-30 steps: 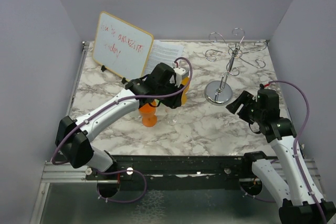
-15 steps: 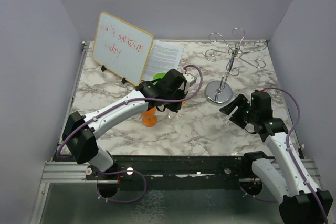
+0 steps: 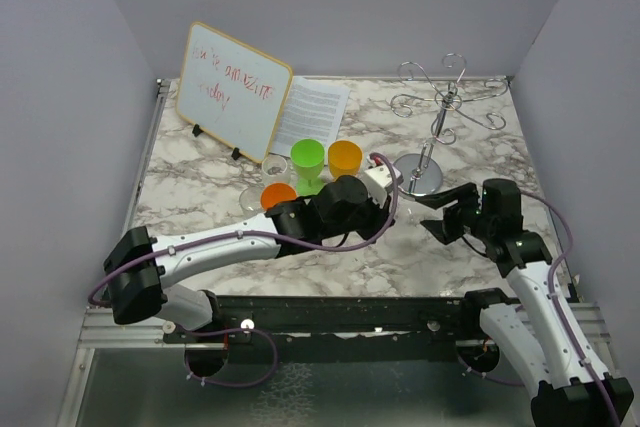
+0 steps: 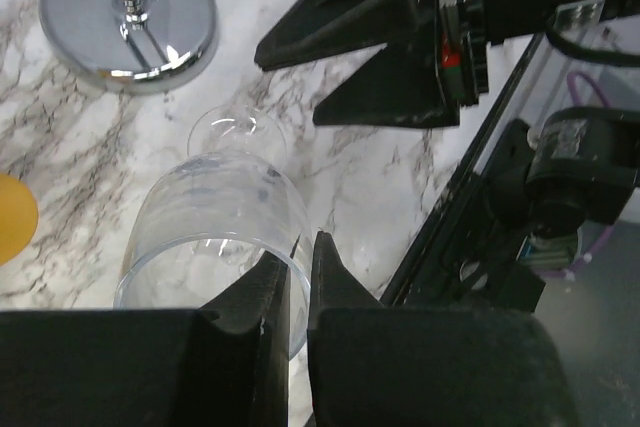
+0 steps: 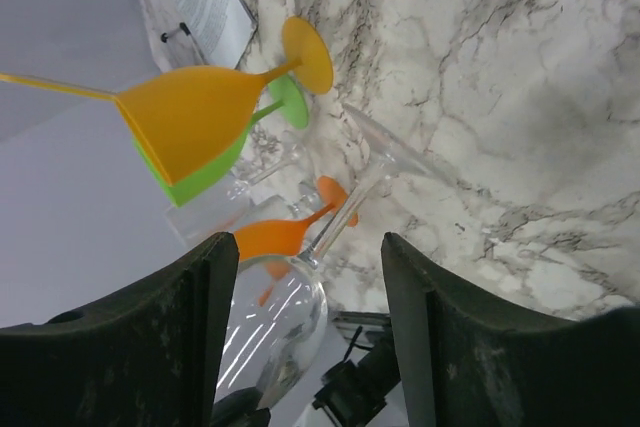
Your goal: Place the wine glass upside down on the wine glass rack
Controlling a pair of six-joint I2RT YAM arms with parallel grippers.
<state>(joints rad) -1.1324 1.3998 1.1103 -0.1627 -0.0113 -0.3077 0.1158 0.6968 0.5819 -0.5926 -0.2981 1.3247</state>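
Observation:
My left gripper (image 4: 300, 247) is shut on the rim of a clear wine glass (image 4: 215, 222) and holds it tilted above the marble table, foot pointing toward the rack. In the top view the left gripper (image 3: 398, 193) is just left of the rack's base. The chrome wine glass rack (image 3: 416, 175) stands at the back right, its disc base also in the left wrist view (image 4: 128, 22). My right gripper (image 3: 440, 213) is open and faces the glass. In the right wrist view (image 5: 308, 247) its fingers stand wide on either side of the glass's stem (image 5: 350, 209) without touching.
A whiteboard (image 3: 232, 87) and a paper sheet (image 3: 312, 112) stand at the back left. A green glass (image 3: 307, 159), two orange glasses (image 3: 345, 157) (image 3: 278, 195) and clear glasses (image 3: 270, 162) cluster mid-table. The orange one (image 5: 190, 112) also shows in the right wrist view.
My left arm has swung right and nearer with the wine glass, uncovering the coloured glasses. My right gripper has moved left toward the glass and stays open.

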